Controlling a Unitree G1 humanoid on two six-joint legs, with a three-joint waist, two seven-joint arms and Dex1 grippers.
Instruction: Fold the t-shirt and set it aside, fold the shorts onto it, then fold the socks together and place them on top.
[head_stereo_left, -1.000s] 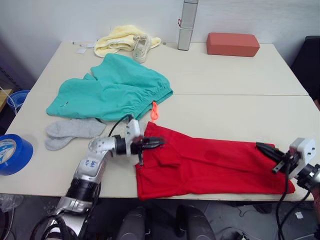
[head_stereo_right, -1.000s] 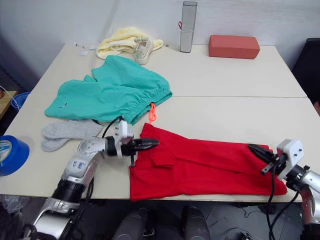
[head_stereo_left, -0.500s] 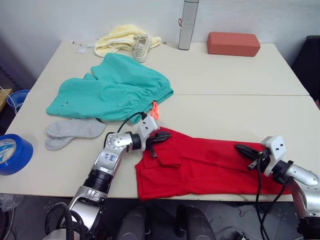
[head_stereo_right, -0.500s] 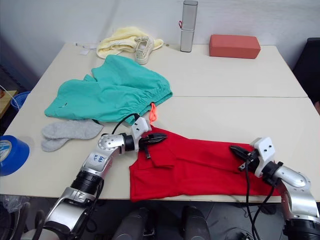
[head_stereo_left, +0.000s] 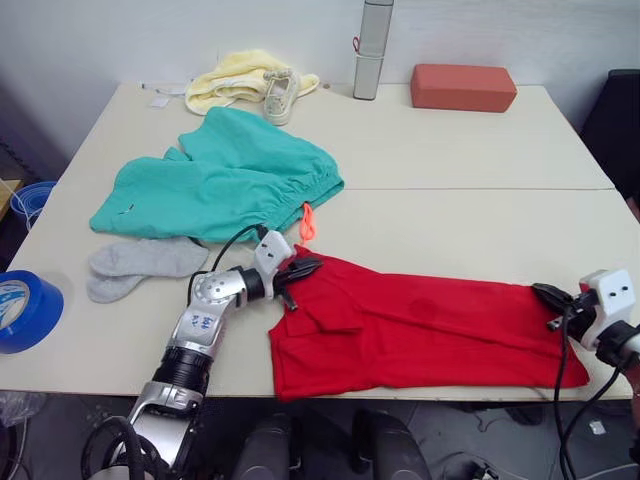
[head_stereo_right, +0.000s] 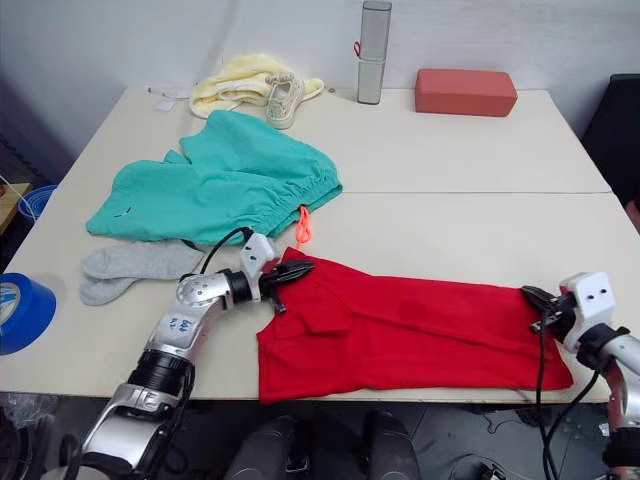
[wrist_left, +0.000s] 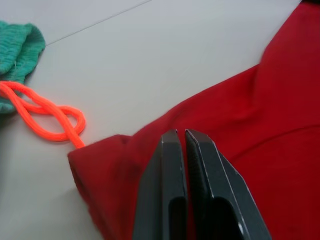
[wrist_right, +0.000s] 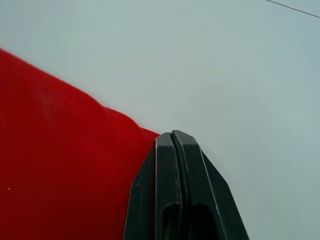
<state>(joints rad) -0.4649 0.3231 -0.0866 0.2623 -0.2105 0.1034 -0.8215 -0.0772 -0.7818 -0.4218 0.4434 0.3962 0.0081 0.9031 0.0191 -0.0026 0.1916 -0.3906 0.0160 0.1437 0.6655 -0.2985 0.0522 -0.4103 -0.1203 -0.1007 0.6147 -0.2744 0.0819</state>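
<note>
Our left gripper (head_stereo_left: 300, 270) and right gripper (head_stereo_left: 549, 296), both pinched shut, have drawn back outward to the t-shirt's (head_stereo_left: 420, 330) far corners, stretching the half-folded t-shirt flat along the table's (head_stereo_left: 450, 160) near edge, ready for crossfolding.

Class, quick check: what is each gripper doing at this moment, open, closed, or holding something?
Left gripper: closed, at the t-shirt's far left corner; a pinch on the cloth cannot be confirmed.
Right gripper: closed, at the t-shirt's right edge; a grip cannot be confirmed.
</note>
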